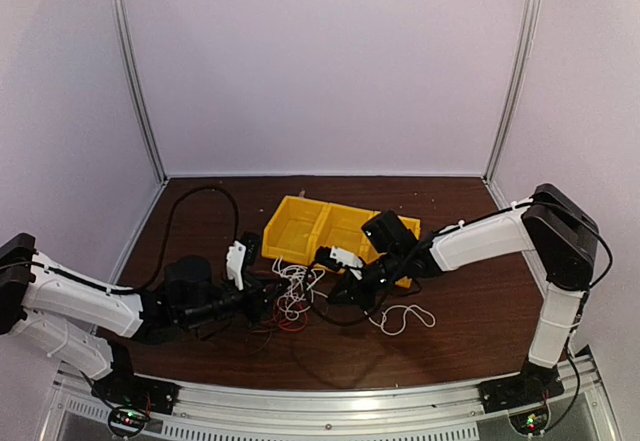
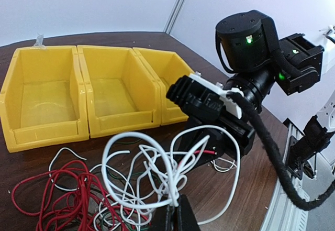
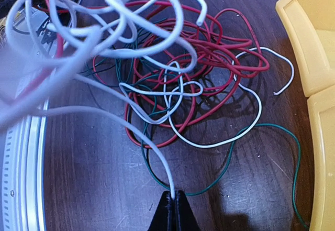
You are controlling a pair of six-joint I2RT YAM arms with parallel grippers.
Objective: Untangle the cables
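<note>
The cables (image 1: 290, 299) lie in one mixed clump of white, red and dark green wires between my two grippers. My left gripper (image 1: 272, 301) is shut on a bunch of white cable loops (image 2: 157, 157), which stand up above its fingertips (image 2: 174, 204). Red cable (image 2: 52, 199) lies coiled on the table beside it. My right gripper (image 1: 338, 293) is shut on a single white cable (image 3: 152, 147) at its tips (image 3: 173, 193). That cable runs up to raised white loops. Red loops (image 3: 209, 47) and a green wire (image 3: 230, 157) lie flat beneath.
A row of yellow bins (image 1: 318, 229) stands just behind the clump and shows in both wrist views (image 2: 120, 89) (image 3: 314, 37). A separate small white coil (image 1: 405, 318) lies to the right of the right gripper. The table's metal front rail (image 3: 21, 168) runs close by.
</note>
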